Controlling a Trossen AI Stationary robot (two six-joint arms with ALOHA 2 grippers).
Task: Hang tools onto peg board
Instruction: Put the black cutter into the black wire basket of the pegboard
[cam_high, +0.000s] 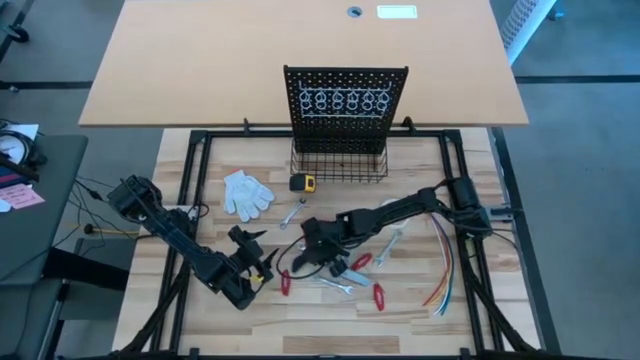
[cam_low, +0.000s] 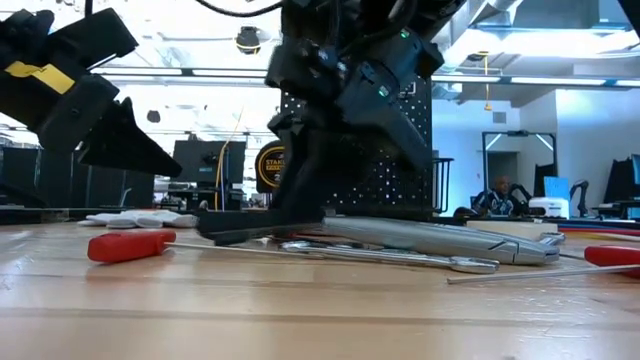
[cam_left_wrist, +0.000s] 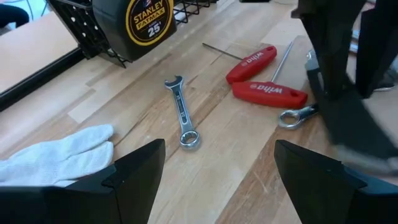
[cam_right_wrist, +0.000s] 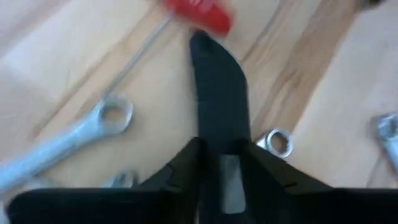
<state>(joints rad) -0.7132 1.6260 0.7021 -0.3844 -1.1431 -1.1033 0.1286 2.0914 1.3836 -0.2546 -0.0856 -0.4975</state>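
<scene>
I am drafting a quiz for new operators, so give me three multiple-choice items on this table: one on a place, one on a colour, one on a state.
1. Where is the right pincer?
A. At the peg board's hooks
B. Low among the tools on the table
C. Over the glove

2. What colour are the tool handles?
A. Blue
B. Green
C. Red

3. How is the left pincer?
A. Open and empty
B. Shut on a wrench
C. Shut on the glove

Answers:
1 B: in the high view the right pincer sits beside the tools, far from the peg board.
2 C: the handles are red.
3 A: the left pincer has its fingers wide apart with only table between them.
</scene>
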